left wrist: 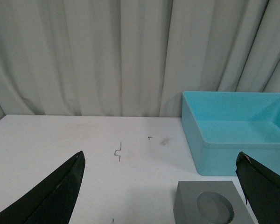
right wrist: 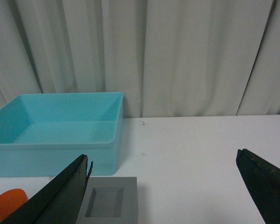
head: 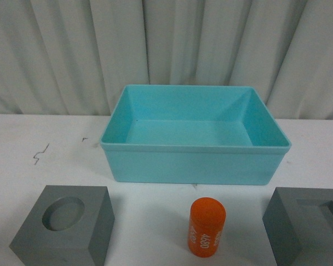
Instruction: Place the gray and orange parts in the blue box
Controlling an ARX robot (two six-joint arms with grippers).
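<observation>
a light turquoise plastic blue box point(head: 194, 166), rectangular with sloped walls and a rim, sits at the back of the white desk point(head: 44, 144), before a pleated curtain point(head: 166, 44). in front of it, apart from it, stand a matte gray cube with a round recess point(head: 64, 227) on the left, a smooth orange cylinder point(head: 206, 227) with white digits upright in the middle, and a gray cube with a square recess point(head: 305, 227) on the right. the left gripper point(left wrist: 159, 156) and right gripper point(right wrist: 163, 155) are each spread wide, their dark tapered fingers gripping nothing
</observation>
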